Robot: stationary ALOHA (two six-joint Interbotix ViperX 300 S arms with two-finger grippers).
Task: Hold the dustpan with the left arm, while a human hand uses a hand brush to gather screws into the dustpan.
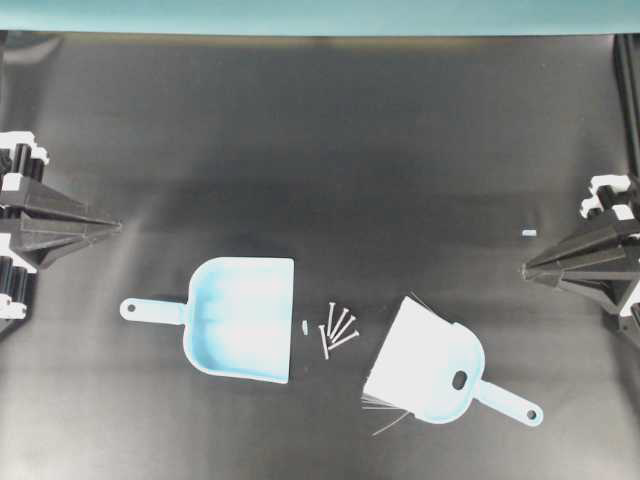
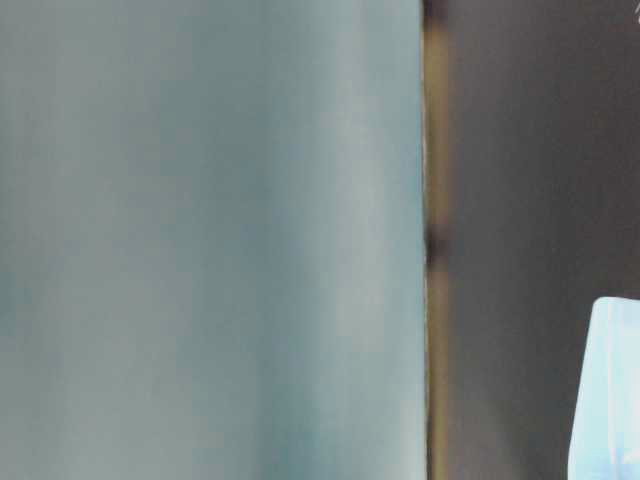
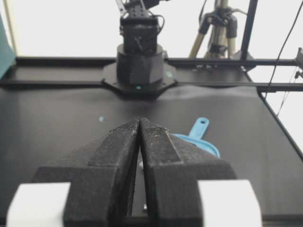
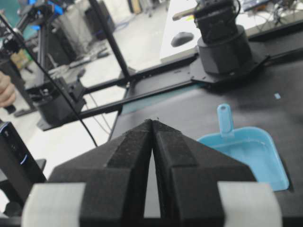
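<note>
**Visitor:** What's on the black tabletop [image 1: 330,130], going left to right?

**Onlooker:** At the far left edge, the left end effector [image 1: 112,227] rests with its two black fingers pressed together, holding nothing. It sits well apart from everything else, so I'd say the work hasn't begun. Next comes the dustpan [image 1: 243,318], pale blue, lying flat. Its narrow handle points left, toward that arm, and its open mouth faces right. That looks deliberate: the handle is offered to the arm meant to hold it.

**Visitor:** And the screws?

**Onlooker:** A small cluster of silver screws [image 1: 337,330] lies just beyond the dustpan's mouth, near it but not inside. One tiny white fleck [image 1: 304,326] sits between them and the rim. To their right is the hand brush [image 1: 432,366], lying flat, white bristles fanned toward the screws, handle trailing to the lower right. So a sweep leftward would carry the screws straight in.

**Visitor:** And the far right?

**Onlooker:** The right end effector [image 1: 527,268], fingers also together and empty, parked at the edge. No human hand is over the tabletop.
</note>
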